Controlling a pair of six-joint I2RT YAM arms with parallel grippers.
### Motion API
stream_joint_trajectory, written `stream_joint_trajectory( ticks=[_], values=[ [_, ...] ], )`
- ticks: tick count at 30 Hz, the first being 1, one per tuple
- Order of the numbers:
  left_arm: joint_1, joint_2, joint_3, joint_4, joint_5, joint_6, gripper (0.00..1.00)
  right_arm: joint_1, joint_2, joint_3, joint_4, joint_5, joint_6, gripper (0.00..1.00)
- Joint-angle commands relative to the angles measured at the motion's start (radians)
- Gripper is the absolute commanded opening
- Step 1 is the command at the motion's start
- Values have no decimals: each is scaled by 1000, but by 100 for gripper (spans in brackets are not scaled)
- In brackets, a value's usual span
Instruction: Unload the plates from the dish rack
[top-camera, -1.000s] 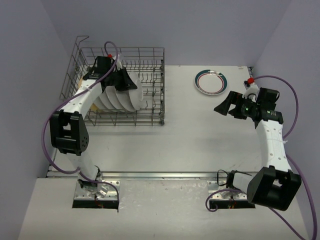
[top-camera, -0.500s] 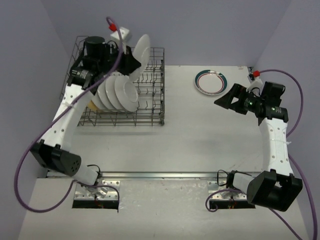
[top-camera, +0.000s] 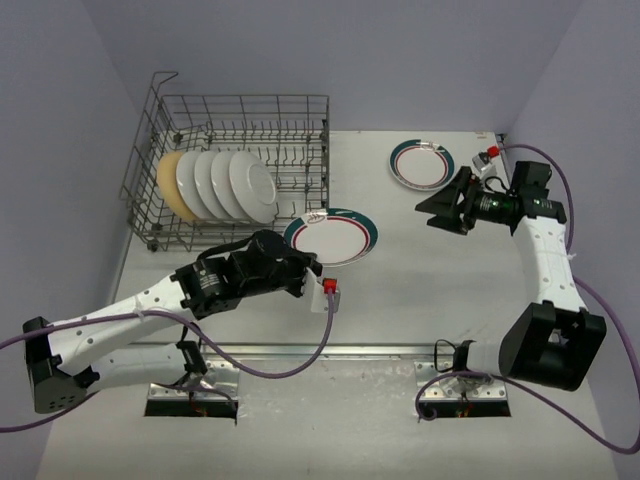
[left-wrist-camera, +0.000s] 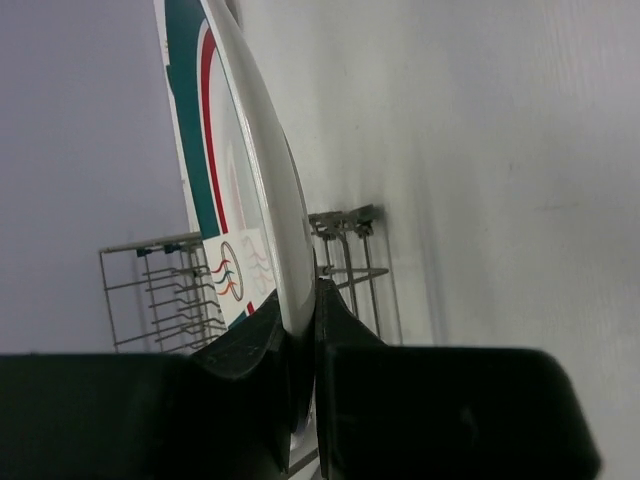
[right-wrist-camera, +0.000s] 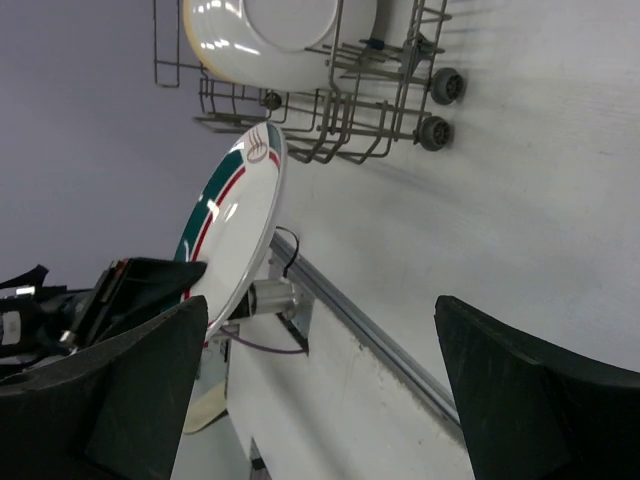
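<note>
The grey wire dish rack (top-camera: 300, 120) stands at the back left with several plates upright in it: a tan one (top-camera: 166, 180) at the left end, then white-backed ones (top-camera: 250, 185). My left gripper (top-camera: 303, 265) is shut on the rim of a teal-rimmed plate (top-camera: 338, 237), held face up over the table in front of the rack's right corner. The left wrist view shows this plate (left-wrist-camera: 255, 150) edge-on, pinched in the gripper (left-wrist-camera: 300, 325). Another teal-rimmed plate (top-camera: 422, 163) lies flat at the back right. Beside it my right gripper (top-camera: 432, 208) is open and holds nothing.
In the right wrist view, between the fingers of the open right gripper (right-wrist-camera: 320, 335), I see the held plate (right-wrist-camera: 235, 225), the rack's wheeled corner (right-wrist-camera: 400, 95) and the metal strip (right-wrist-camera: 380, 335) along the table's near edge. Purple cables trail from both arms.
My left arm has lifted a plate up out of the rack and swung it down to the right, in front of the rack. The right gripper has turned and shifted slightly left.
</note>
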Motion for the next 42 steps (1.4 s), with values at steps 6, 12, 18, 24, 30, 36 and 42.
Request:
stream_joint_trajectory(
  ticks=[6, 12, 18, 24, 30, 36, 42],
  values=[
    [-163, -133, -212, 295, -128, 458, 0, 216, 54, -7, -164, 59, -233, 83],
    [-205, -135, -234, 301, -130, 477, 0, 373, 78, 5, -206, 170, -324, 71],
    [-217, -136, -250, 302, -123, 501, 0, 439, 127, 23, -254, 207, -386, 52],
    [-221, -129, -270, 328, -146, 491, 7, 468, 139, 32, -265, 212, -403, 3],
    [-219, -123, -276, 374, -224, 438, 91, 434, 148, 57, -264, 169, -378, 0],
    [-213, -101, -162, 421, -357, 291, 100, 203, 269, 163, -264, 81, -336, 0],
    [-78, 14, 131, 431, -495, -19, 100, -54, 435, 351, -164, 121, -183, 0]
  ],
)
